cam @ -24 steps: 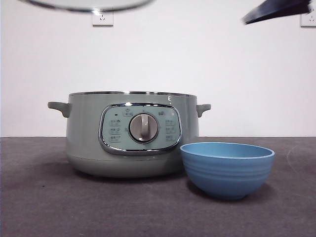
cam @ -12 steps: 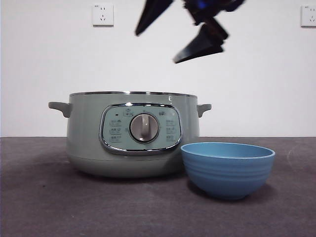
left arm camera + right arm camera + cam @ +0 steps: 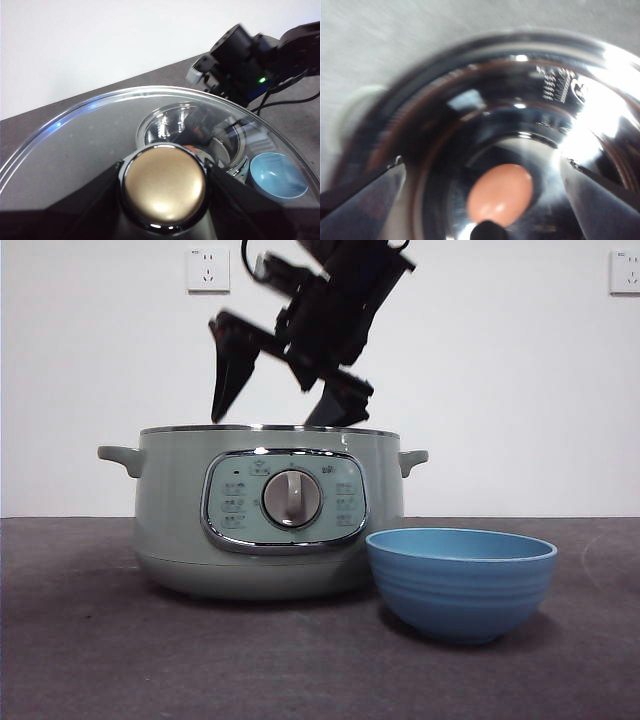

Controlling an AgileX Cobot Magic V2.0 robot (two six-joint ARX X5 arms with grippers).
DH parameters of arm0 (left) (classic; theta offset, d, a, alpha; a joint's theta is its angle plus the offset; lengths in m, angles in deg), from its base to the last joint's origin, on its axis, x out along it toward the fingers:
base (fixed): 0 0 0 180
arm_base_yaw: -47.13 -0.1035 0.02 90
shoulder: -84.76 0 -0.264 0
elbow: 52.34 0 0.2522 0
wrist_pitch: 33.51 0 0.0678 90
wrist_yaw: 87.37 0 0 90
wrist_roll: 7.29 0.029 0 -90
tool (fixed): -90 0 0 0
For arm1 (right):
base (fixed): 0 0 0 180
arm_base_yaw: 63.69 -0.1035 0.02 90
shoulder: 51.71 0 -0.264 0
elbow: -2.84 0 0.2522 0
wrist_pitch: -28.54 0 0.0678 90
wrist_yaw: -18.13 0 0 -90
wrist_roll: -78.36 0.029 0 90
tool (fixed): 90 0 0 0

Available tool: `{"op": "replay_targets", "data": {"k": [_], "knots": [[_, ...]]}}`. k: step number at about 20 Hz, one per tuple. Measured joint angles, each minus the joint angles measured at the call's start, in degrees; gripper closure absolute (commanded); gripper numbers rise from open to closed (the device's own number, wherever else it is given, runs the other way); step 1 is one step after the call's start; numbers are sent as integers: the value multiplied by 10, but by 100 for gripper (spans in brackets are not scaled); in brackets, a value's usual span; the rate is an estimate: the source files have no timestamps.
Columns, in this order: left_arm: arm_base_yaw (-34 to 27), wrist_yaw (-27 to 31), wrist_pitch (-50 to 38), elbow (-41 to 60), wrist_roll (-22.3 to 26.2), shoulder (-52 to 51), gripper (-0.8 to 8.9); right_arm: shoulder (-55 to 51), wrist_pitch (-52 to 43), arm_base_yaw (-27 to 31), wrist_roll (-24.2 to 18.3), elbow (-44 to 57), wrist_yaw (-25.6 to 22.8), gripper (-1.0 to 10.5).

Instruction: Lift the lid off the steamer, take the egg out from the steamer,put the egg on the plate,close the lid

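Observation:
The pale green steamer [image 3: 265, 525] stands open at mid-table. In the right wrist view its shiny inner pot [image 3: 535, 95] holds a brown egg [image 3: 500, 194]. My right gripper [image 3: 275, 405] hangs open just above the steamer's rim, with its jaws spread to either side of the egg [image 3: 482, 165]. My left gripper [image 3: 164, 202] is shut on the knob [image 3: 164, 185] of the glass lid [image 3: 75, 150] and holds it high above the table, out of the front view. The blue bowl-shaped plate [image 3: 460, 582] stands empty in front of the steamer to the right; it also shows in the left wrist view [image 3: 277, 176].
The right arm [image 3: 250, 60] shows beyond the lid in the left wrist view. The dark table [image 3: 90, 640] runs to a white wall with two sockets [image 3: 208, 268].
The right gripper has come down and to the left, from the top right corner to just above the steamer's rim. The lid's edge has left the top of the front view.

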Motion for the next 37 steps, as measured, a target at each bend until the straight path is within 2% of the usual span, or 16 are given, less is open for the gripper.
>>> {"op": "replay_targets", "data": {"k": [13, 15, 20, 21, 26, 30, 33, 35, 37], "knots": [[0, 0, 11, 0, 0, 0, 822, 66, 21, -3, -12, 0, -21, 432], [0, 0, 11, 0, 0, 0, 822, 71, 21, -4, -12, 0, -21, 643], [0, 0, 17, 0, 1, 0, 822, 73, 17, -6, -13, 0, -20, 925], [0, 0, 17, 0, 5, 0, 822, 73, 16, -7, -13, 0, -20, 958], [0, 0, 27, 0, 5, 0, 822, 72, 12, -7, -13, 0, -21, 958], [0, 0, 27, 0, 5, 0, 822, -17, 24, -7, -15, 0, -27, 958], [0, 0, 27, 0, 6, 0, 822, -135, 122, -7, -27, 0, -46, 958], [0, -1, 27, 0, 7, 0, 822, -196, 191, -7, -37, 0, -86, 958], [0, -1, 27, 0, 7, 0, 822, -247, 238, -5, -42, 0, -96, 959]]}}
